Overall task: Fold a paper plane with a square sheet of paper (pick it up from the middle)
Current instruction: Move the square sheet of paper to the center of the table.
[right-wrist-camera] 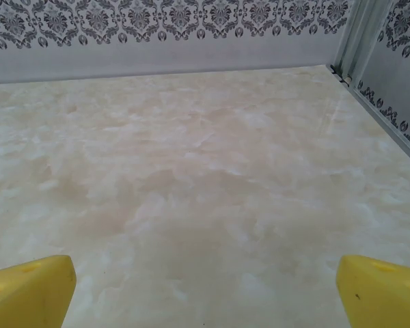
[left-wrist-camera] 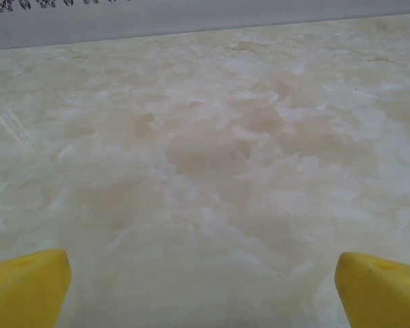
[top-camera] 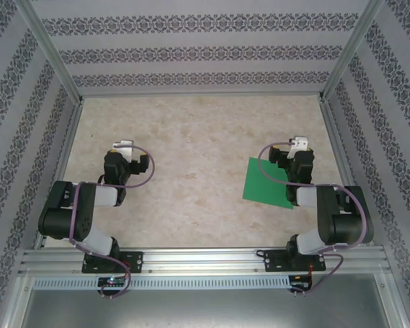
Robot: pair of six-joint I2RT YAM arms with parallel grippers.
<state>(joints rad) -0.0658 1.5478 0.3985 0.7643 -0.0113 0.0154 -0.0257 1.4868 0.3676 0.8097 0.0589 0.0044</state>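
The square sheet of paper (top-camera: 266, 182) is bright green and lies flat and unfolded on the marbled table, right of centre. Its right edge is tucked under my right arm. The paper plane is out of view. My right gripper (top-camera: 301, 143) sits just beyond the sheet's far right corner. In the right wrist view it is open (right-wrist-camera: 205, 290), its yellow fingertips (right-wrist-camera: 27, 290) wide apart over bare table. My left gripper (top-camera: 123, 145) rests on the left side, far from the sheet. It is also open (left-wrist-camera: 205, 294), with nothing between its fingertips (left-wrist-camera: 379, 287).
The beige marbled tabletop (top-camera: 191, 137) is ringed by patterned walls with aluminium posts (top-camera: 48, 48). A metal rail (top-camera: 205, 260) carrying both arm bases runs along the near edge. A corner post and wall (right-wrist-camera: 369, 61) stand to the far right of the right gripper.
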